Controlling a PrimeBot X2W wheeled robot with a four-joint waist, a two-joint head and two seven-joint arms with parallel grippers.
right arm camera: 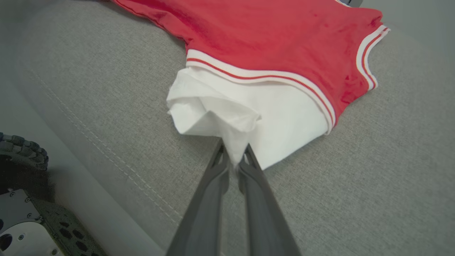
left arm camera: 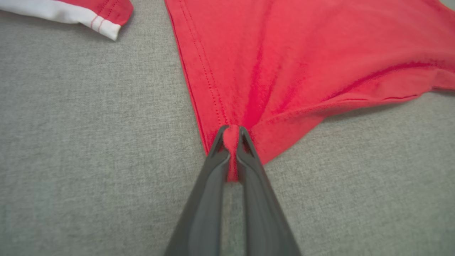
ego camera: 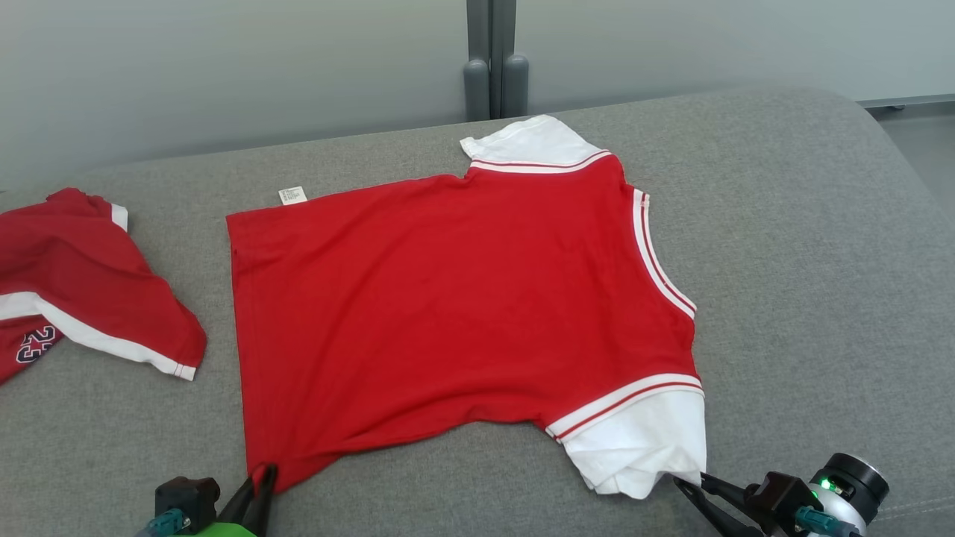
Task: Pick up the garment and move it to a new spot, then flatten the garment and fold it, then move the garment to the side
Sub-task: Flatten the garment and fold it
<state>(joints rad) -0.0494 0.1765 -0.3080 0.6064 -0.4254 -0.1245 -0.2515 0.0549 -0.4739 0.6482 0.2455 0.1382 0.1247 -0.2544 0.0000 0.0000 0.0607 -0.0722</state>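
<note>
The left claw (ego camera: pixel 262 477) is closed on the near hem corner of the garment (ego camera: pixel 448 298). In the left wrist view its two dark fingers (left arm camera: pixel 213 170) pinch a small bunch of red cloth, and creases fan out from the pinch. To the left of the claw, at the left edge of the head view, a second red garment (ego camera: pixel 97 283) with white bands and a dark number lies crumpled on the grey sofa (ego camera: pixel 806 261), apart from the first.

The garment is spread nearly flat across the middle of the sofa, with its hem to the left and its striped neckline (ego camera: pixel 660 253) to the right. A small white label (ego camera: pixel 292 195) shows at the far hem corner. The far sleeve (ego camera: pixel 530 142) is white and lies flat towards the wall. The near sleeve (ego camera: pixel 642 447) is also white, and rumpled and folded over on itself.

At the right, the right claw (ego camera: pixel 680 483) meets the corner of the near sleeve. In the right wrist view its tips stand close together with a tongue of white cloth caught between them.
</note>
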